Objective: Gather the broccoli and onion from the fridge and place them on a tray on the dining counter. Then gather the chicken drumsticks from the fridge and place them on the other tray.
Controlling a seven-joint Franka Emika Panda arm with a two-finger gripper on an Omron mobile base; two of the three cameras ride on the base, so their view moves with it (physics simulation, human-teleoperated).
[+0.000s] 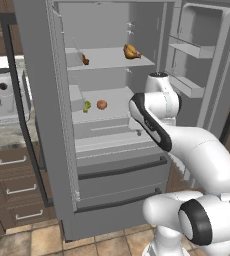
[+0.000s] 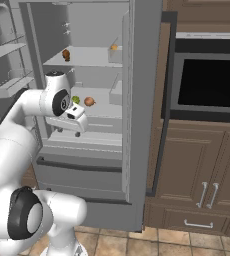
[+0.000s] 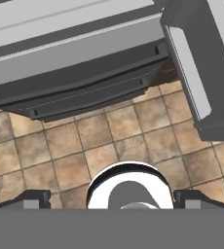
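The fridge (image 1: pixel 37 100) stands with both doors swung wide. On its lower shelf the green broccoli (image 1: pixel 87 105) (image 2: pixel 75 100) lies just left of the round onion (image 1: pixel 102 104) (image 2: pixel 89 101). Two chicken drumsticks rest on the shelf above, one at the right (image 1: pixel 131 51) (image 2: pixel 66 54) and one at the left (image 1: pixel 85 59) (image 2: pixel 114 47). My gripper (image 2: pixel 69 132) (image 3: pixel 113 199) hangs in front of the shelves, below the onion's level, pointing down at the floor. It is open and holds nothing. The dining counter and trays are out of view.
The fridge's bottom drawers (image 3: pixel 75 82) are closed over a tiled floor (image 3: pixel 109 141). A white appliance (image 1: pixel 2 95) sits on a stone worktop with brown drawers (image 1: pixel 17 170) at the left. A built-in oven (image 2: pixel 209 82) and wooden cabinets (image 2: pixel 197 175) stand at the right.
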